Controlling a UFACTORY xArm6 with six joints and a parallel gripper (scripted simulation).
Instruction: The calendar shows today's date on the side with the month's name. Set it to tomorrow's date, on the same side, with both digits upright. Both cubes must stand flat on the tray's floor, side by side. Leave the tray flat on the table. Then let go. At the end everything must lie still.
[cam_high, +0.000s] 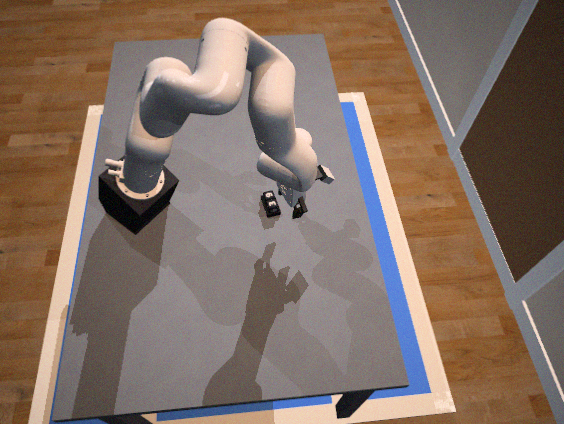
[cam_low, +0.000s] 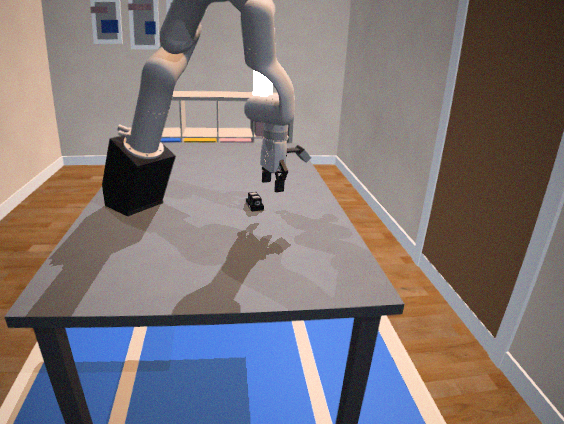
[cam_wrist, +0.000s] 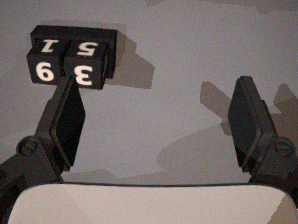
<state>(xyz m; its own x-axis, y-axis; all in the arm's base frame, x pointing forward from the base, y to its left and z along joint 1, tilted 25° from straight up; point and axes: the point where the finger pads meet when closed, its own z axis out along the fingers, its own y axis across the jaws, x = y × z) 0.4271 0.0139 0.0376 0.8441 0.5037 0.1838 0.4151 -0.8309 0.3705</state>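
The calendar is a small black block set on the grey table; it also shows in the exterior view (cam_low: 255, 201). In the wrist view its two black cubes stand side by side at the upper left. The left cube (cam_wrist: 45, 59) shows a white 1 on top and a 9 or 6 on the side facing the camera. The right cube (cam_wrist: 87, 63) shows a 5 on top and a 3 on that side. I cannot make out the tray or the month's name. My gripper (cam_high: 292, 204) (cam_low: 274, 179) (cam_wrist: 157, 96) is open and empty, above the table, just beside the calendar.
The arm's black base (cam_high: 136, 196) stands at the table's left side. The table's right edge (cam_high: 380, 240) runs not far from the gripper. A shelf (cam_low: 212, 117) stands against the far wall.
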